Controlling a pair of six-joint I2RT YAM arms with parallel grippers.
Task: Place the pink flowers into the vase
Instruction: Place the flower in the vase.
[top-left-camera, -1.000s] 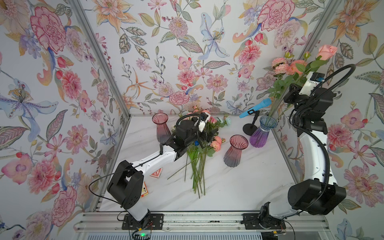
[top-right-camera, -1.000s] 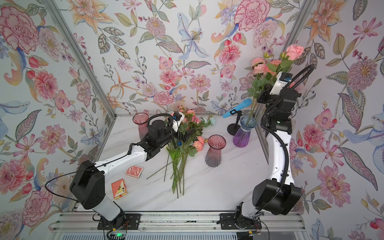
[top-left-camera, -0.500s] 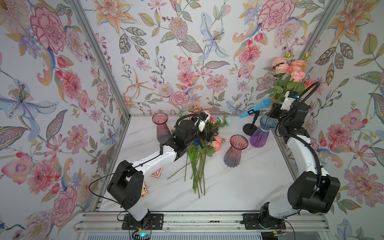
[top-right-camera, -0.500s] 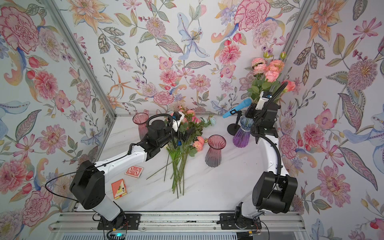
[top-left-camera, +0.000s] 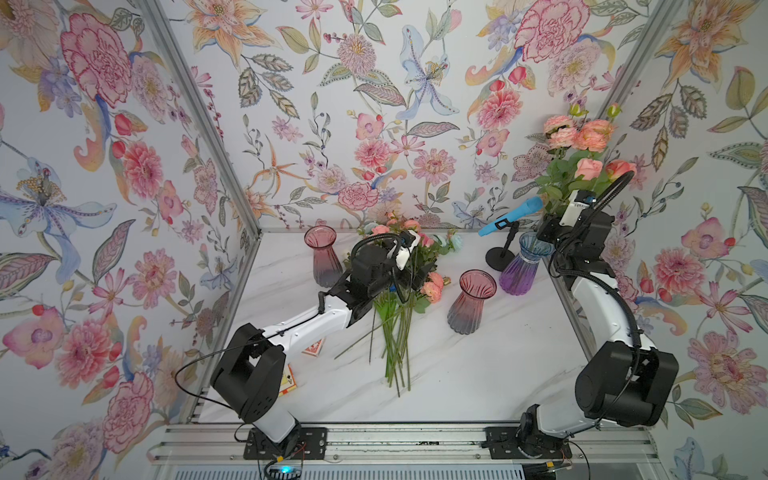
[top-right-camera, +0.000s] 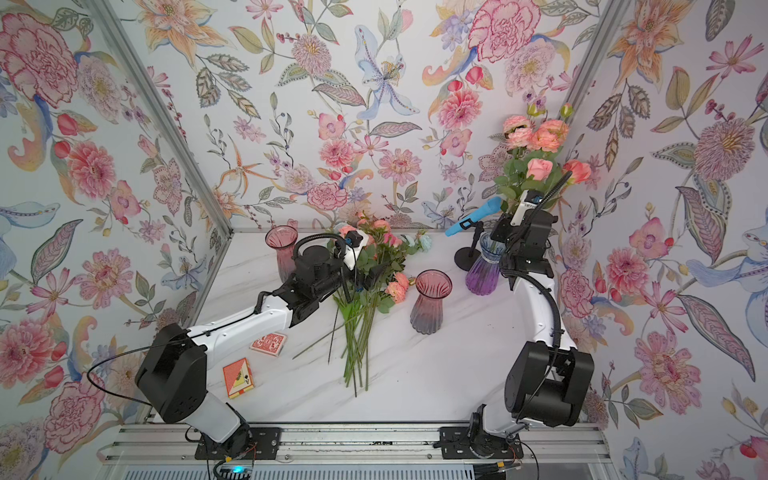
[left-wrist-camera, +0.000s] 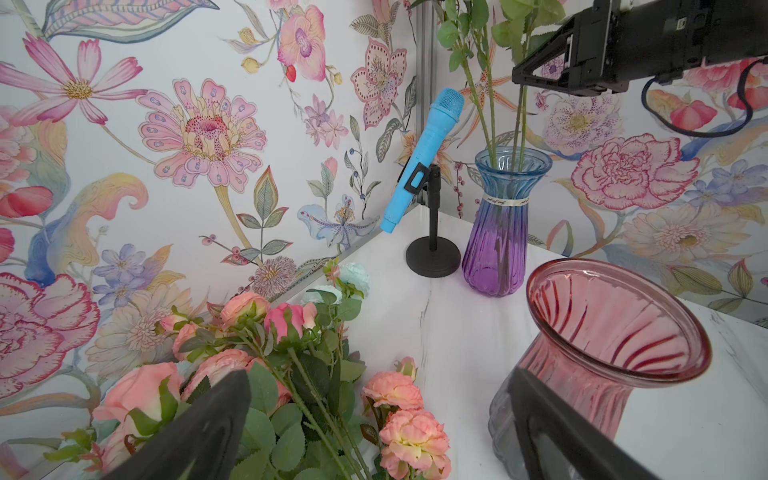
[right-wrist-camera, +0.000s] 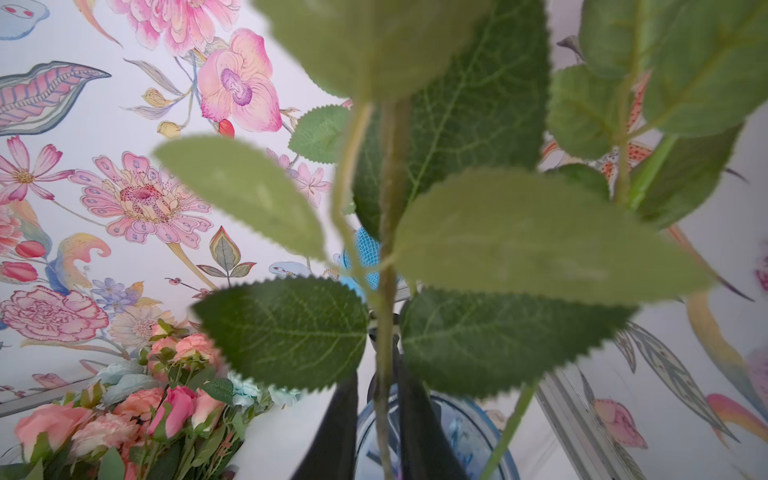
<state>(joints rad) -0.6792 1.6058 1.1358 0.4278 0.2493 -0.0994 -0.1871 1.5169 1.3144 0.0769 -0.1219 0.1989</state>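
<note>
Nearest the front of the white marble bench (top-left-camera: 478, 374), two playing-card boxes (top-right-camera: 269, 344) lie beside the left arm. Just beyond them the loose pink flowers (top-left-camera: 433, 287) lie flat on the bench, cut ends toward the front and heads toward the back wall. A few pale blue blooms (top-left-camera: 455, 242) are mixed in at the far end. The left gripper (left-wrist-camera: 378, 374) hangs over this bunch with its jaws spread wide and nothing held between them. In the left wrist view its dark fingers (left-wrist-camera: 208, 428) frame the blooms. Beside the bunch, toward the right arm, stands a pink vase (top-left-camera: 471, 301); a second pink vase (top-left-camera: 322, 257) stands further back on the other side. In the far right corner a purple vase (top-left-camera: 521, 274) with a blue neck holds the upright pink flowers (top-left-camera: 579, 137). It stands just beside a blue microphone (top-left-camera: 511, 216) on a black stand (top-left-camera: 498, 262). The right gripper (right-wrist-camera: 379, 386) sits just above that vase's mouth, jaws narrowly parted with one green stem between them; whether they press on it I cannot tell. Flowered wallpaper (top-left-camera: 374, 104) closes the back
</note>
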